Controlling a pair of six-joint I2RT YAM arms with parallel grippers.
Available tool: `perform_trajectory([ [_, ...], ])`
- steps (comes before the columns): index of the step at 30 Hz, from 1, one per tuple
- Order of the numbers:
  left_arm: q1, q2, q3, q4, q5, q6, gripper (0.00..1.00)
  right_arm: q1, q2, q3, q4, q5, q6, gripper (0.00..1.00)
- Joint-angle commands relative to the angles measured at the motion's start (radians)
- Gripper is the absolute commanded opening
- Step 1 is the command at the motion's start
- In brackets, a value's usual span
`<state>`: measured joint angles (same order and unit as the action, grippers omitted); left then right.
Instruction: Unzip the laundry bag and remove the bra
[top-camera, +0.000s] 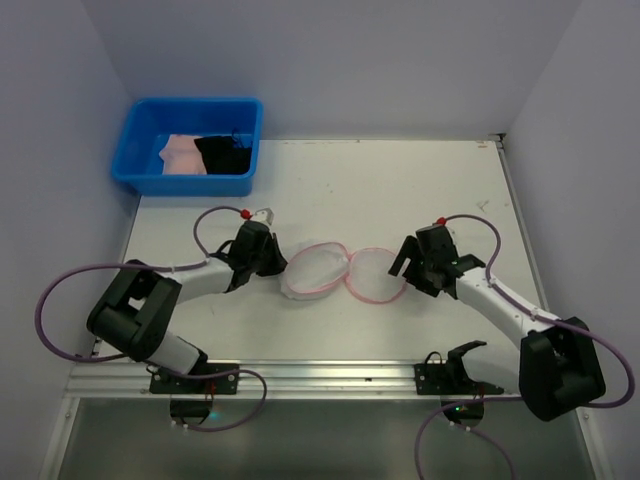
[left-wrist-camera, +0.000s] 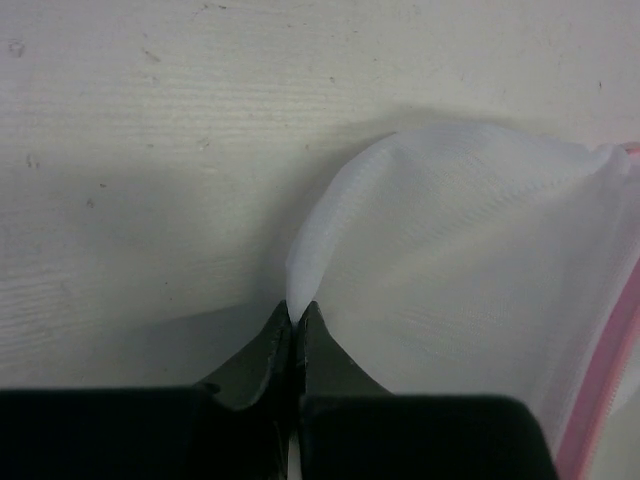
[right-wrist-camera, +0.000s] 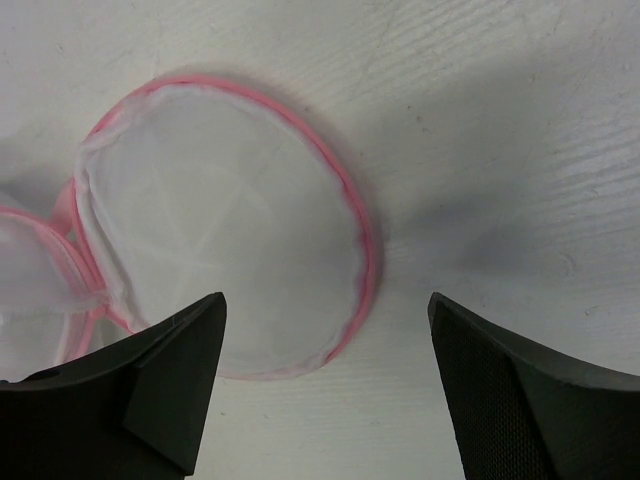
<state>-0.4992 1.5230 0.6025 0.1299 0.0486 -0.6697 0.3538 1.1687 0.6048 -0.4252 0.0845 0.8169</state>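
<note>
Top external view: at the far left corner a blue tub (top-camera: 180, 185) holds 2 cloths, 1 pale pink (top-camera: 180, 155) and 1 black (top-camera: 225, 153). I cannot tell which, if either, is the bra.

The left arm (top-camera: 195, 275) reaches in from the left. Its jaws are closed, pinching a fold of white mesh at the outer edge of the laundry bag (top-camera: 318, 268), probably to anchor it.

The bag lies mid-bench (top-camera: 400, 180), unzipped and spread open like a clamshell into 2 round halves joined in the middle. Both halves look empty through the mesh.

The right arm (top-camera: 495, 298) comes in from the right. Its jaws stand wide open, holding nothing, just over the right half's pink rim. I judge the unzipping done and the bra already out.
</note>
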Motion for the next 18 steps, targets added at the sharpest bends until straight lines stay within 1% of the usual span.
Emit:
perform_trajectory([
  [1, -0.004, -0.088, -0.027, -0.052, -0.092, 0.039, 0.0, -0.003, 0.028, -0.013, 0.078, -0.034, 0.031, 0.82],
  [7, -0.004, -0.201, -0.075, -0.121, -0.116, 0.073, 0.0, 0.001, 0.124, 0.003, 0.155, -0.083, 0.03, 0.81],
  [11, -0.004, -0.228, -0.09, -0.128, -0.119, 0.078, 0.0, -0.001, 0.19, 0.019, 0.186, -0.127, 0.024, 0.8],
  [13, -0.002, -0.227, -0.09, -0.128, -0.107, 0.078, 0.0, 0.001, 0.212, 0.024, 0.197, -0.147, 0.022, 0.77],
  [16, -0.002, -0.224, -0.09, -0.128, -0.099, 0.071, 0.0, 0.001, 0.243, 0.02, 0.219, -0.178, 0.019, 0.69],
  [17, -0.004, -0.222, -0.09, -0.128, -0.101, 0.07, 0.0, -0.001, 0.252, 0.015, 0.224, -0.186, 0.018, 0.65],
  [18, -0.004, -0.221, -0.089, -0.128, -0.099, 0.068, 0.0, 0.001, 0.256, 0.013, 0.227, -0.187, 0.018, 0.57],
])
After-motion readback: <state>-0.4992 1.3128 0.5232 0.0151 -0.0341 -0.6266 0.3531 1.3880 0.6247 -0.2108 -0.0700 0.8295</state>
